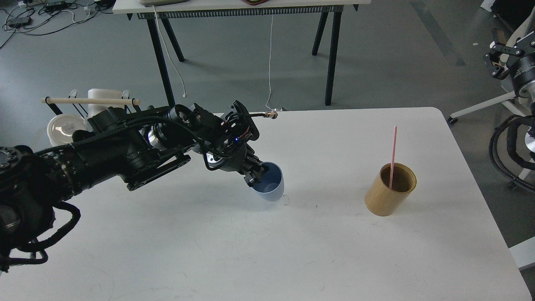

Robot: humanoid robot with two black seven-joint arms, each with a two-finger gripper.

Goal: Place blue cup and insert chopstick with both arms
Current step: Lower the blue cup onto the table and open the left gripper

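Observation:
My left gripper (256,174) is shut on the left rim of the blue cup (272,187), one finger inside it and one outside. The cup is nearly upright, mouth tilted toward me, at or just above the white table (267,251) near its middle. The pink chopstick (392,151) stands in the tan wooden holder (390,190) on the right side of the table. My right gripper (497,58) hangs far right, off the table, well above and behind the holder; I cannot tell its fingers apart.
A black wire rack with a beige wooden rod (90,100) stands at the table's back left, with a white lidded container (64,127) beside it. A black-legged table (246,8) stands on the floor behind. Cables of my right arm (512,154) hang at the right edge.

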